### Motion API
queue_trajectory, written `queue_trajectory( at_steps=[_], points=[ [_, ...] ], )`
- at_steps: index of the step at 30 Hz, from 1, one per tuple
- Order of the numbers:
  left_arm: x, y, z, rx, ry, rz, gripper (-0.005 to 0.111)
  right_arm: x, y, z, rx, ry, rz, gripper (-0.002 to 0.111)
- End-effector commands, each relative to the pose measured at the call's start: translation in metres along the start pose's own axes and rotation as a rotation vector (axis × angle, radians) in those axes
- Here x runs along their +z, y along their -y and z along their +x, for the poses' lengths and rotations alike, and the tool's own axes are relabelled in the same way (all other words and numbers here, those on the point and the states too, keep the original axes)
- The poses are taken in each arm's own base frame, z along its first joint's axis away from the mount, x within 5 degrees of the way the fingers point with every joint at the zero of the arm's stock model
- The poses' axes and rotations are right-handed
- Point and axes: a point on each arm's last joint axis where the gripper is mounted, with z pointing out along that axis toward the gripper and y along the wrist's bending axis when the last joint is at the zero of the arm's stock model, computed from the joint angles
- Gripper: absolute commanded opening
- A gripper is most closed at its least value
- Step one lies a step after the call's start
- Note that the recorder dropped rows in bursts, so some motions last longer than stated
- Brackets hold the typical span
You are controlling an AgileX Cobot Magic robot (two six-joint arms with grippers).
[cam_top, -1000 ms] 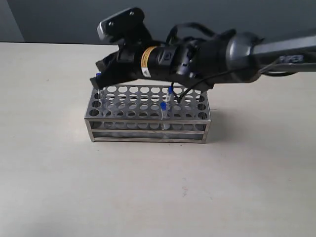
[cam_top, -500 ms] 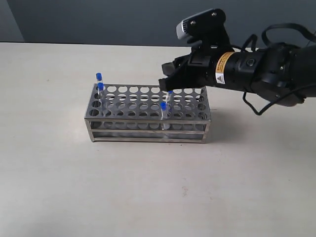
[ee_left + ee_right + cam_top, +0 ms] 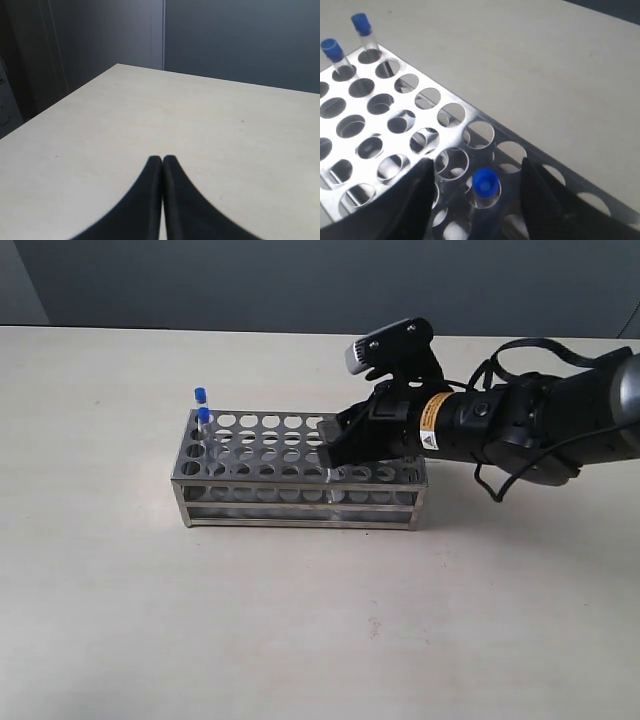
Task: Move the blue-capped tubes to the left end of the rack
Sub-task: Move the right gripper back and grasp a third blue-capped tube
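Note:
The steel rack (image 3: 262,446) stands mid-table. Two blue-capped tubes (image 3: 200,396) (image 3: 204,416) stand in holes at its left end, and the right wrist view shows them at the rack's far corner (image 3: 360,23) (image 3: 331,49). My right gripper (image 3: 331,454) is low over the rack's middle-right part. In the right wrist view the right gripper (image 3: 476,165) is open, with a third blue-capped tube (image 3: 485,183) upright in its hole between the fingers, which stand apart from it. The fourth tube is hidden. My left gripper (image 3: 162,159) is shut and empty over bare table.
The rack's plate (image 3: 400,102) has many empty holes between the gripper and the left-end tubes. The right arm's black body and cables (image 3: 520,425) stretch off to the right over the rack's right end. A dark wall (image 3: 300,280) stands behind the table.
The right gripper left a tube in the rack's left end, swung right and came down around a tube in the middle. That tube and its neighbour are now hidden in the exterior view.

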Motion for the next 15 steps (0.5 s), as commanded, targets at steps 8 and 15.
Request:
queue_trajectory(
  at_steps=[8,15],
  points=[
    [-0.0004,-0.0001,-0.0005,-0.004,0.003,-0.001,0.001,0.0077,0.0050,0.0066,0.002,0.007,0.023,0.014],
    [-0.0004,-0.0001,-0.0005,-0.004,0.003,-0.001,0.001,0.0051,0.0042,0.0026,-0.003,0.024,0.020,0.000]
  ],
)
